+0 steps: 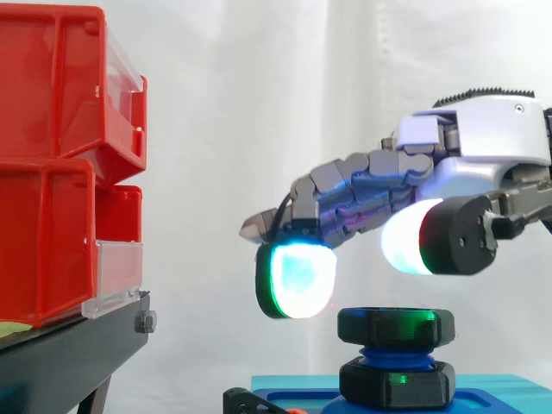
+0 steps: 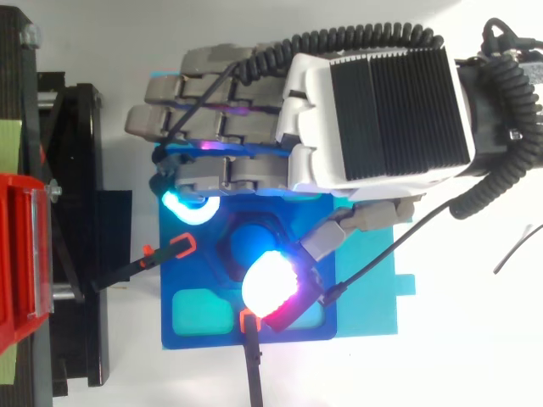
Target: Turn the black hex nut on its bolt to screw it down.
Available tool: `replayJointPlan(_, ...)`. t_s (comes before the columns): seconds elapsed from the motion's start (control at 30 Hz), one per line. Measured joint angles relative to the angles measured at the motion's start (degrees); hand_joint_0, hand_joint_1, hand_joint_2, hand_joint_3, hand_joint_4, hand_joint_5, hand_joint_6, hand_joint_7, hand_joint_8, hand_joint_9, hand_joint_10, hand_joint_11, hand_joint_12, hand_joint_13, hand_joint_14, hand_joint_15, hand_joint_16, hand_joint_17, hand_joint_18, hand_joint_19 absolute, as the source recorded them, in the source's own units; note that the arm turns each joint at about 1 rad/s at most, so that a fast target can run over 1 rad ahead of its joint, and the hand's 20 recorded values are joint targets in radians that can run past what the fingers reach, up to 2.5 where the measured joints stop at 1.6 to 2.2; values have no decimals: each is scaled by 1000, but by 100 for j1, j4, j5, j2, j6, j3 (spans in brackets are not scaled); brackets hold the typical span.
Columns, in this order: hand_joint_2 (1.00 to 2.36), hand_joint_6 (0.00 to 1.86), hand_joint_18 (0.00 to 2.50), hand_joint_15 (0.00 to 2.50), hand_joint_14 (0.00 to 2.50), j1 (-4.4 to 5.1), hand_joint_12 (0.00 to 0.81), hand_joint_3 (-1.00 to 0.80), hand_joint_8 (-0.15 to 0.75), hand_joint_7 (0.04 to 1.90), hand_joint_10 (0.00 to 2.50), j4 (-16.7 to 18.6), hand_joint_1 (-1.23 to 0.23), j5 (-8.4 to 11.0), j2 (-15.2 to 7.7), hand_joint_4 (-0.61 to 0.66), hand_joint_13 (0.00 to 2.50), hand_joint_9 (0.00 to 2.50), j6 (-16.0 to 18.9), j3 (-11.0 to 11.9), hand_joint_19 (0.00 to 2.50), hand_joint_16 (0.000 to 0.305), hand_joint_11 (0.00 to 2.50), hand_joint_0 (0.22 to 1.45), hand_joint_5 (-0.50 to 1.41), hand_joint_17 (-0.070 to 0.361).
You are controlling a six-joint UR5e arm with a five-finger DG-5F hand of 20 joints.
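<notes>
Black hex nut (image 1: 395,326) on blue bolt (image 1: 392,353), untouched
Hand (image 1: 405,172) hovers just above, fingers loosely spread, holding nothing

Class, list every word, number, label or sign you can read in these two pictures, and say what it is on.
No text can be read in either view.
Pale green strip beside the red plastic bins: no print can be made out.
Black hex nut, blue plastic base plate, robot hand: no markings visible.

White curtain (image 1: 259,103) behind red bins (image 1: 52,95) on black stand (image 1: 78,345).
</notes>
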Motion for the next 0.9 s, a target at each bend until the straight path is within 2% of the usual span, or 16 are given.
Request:
replayJointPlan(0.3,1000,501,412,7,1,67,391,-500,249,1103,0,453,-366,133,-1,234,399,280,-222,14,161,62,0,489,-164,140)
replayJointPlan(0.73,1000,501,410,13,0,351,388,-500,250,1153,0,444,-334,159,-1,230,399,285,-229,14,164,61,0,492,-139,138)
replayJointPlan(0.9,1000,501,408,16,0,440,387,-500,249,1149,0,409,-331,159,-1,191,399,287,-229,15,161,61,0,494,-137,138)
